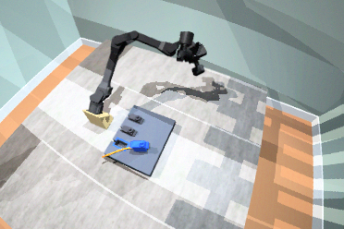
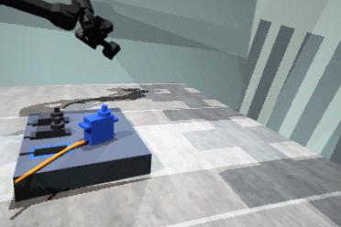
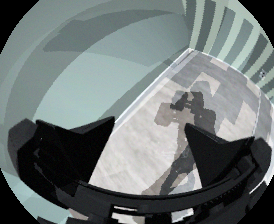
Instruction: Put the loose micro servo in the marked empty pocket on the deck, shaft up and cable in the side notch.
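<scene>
The loose blue micro servo (image 1: 140,146) (image 2: 100,128) stands upright on top of the grey deck (image 1: 159,132) (image 2: 129,148), output shaft up, beside the marked pocket. Its orange cable (image 1: 115,151) (image 2: 51,160) slants past the pocket's near corner to the deck's edge. The pocket (image 2: 49,150) is empty, a dark slot outlined in blue, with a side notch. My gripper (image 1: 200,60) (image 2: 109,38) (image 3: 150,123) is open with nothing between its fingers. It hangs high above the floor, beyond the deck and well away from the servo. The wrist view shows neither servo nor deck.
Two dark servos (image 1: 135,118) (image 1: 129,130) sit in the deck in a row with the pocket. The arm's tan base (image 1: 98,119) stands close beside the deck. Walls (image 1: 194,3) rise behind the arm, whose shadow (image 1: 199,92) falls on the floor.
</scene>
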`<state>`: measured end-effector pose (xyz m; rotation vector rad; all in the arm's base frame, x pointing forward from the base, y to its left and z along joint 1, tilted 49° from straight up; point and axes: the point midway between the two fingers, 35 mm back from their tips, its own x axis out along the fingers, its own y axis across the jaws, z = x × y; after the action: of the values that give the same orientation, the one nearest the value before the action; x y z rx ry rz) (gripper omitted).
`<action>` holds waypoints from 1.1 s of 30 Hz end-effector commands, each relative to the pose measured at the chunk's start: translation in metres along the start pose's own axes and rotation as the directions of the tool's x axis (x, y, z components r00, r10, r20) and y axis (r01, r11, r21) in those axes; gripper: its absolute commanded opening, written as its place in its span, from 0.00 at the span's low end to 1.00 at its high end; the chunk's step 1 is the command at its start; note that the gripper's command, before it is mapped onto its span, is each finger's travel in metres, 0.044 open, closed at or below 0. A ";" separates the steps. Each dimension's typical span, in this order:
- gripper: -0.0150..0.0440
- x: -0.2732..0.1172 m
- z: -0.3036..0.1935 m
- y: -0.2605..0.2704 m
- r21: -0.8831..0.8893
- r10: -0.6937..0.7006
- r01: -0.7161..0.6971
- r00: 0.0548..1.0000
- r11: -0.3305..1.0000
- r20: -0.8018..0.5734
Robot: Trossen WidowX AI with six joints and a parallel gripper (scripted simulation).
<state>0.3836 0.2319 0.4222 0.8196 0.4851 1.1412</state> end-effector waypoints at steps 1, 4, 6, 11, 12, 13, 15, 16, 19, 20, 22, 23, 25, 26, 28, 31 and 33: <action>1.00 -0.018 0.005 -0.068 -0.030 -0.164 0.164 0.986 0.986 0.012; 1.00 -0.033 0.005 -0.106 -0.048 -0.255 0.255 0.967 0.966 0.008; 1.00 -0.046 0.004 -0.133 -0.060 -0.321 0.321 0.947 0.945 0.002; 1.00 -0.085 -0.006 -0.198 -0.094 -0.470 0.465 0.881 0.880 -0.046; 1.00 -0.094 -0.009 -0.210 -0.100 -0.496 0.489 0.866 0.866 -0.059; 1.00 -0.104 -0.013 -0.221 -0.103 -0.522 0.514 0.850 0.851 -0.072; 1.00 -0.123 -0.021 -0.243 -0.112 -0.569 0.559 0.816 0.822 -0.102; 1.00 -0.133 -0.026 -0.254 -0.119 -0.589 0.577 0.799 0.808 -0.121; 1.00 -0.165 -0.043 -0.283 -0.133 -0.639 0.625 0.748 0.769 -0.181; 1.00 -0.176 -0.049 -0.291 -0.140 -0.651 0.637 0.731 0.758 -0.205; 1.00 -0.198 -0.063 -0.306 -0.147 -0.670 0.656 0.699 0.740 -0.252; 1.00 -0.209 -0.071 -0.313 -0.153 -0.676 0.663 0.683 0.733 -0.277; 1.00 -0.230 -0.086 -0.324 -0.162 -0.680 0.671 0.655 0.724 -0.328; 1.00 -0.240 -0.094 -0.329 -0.165 -0.679 0.672 0.643 0.722 -0.353; 1.00 -0.260 -0.110 -0.337 -0.163 -0.675 0.677 0.618 0.717 -0.404; 1.00 -0.288 -0.133 -0.345 -0.163 -0.648 0.663 0.597 0.730 -0.474; 1.00 -0.306 -0.149 -0.348 -0.158 -0.620 0.646 0.590 0.747 -0.518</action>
<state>0.4127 -0.0395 0.0745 0.2907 1.0779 0.5915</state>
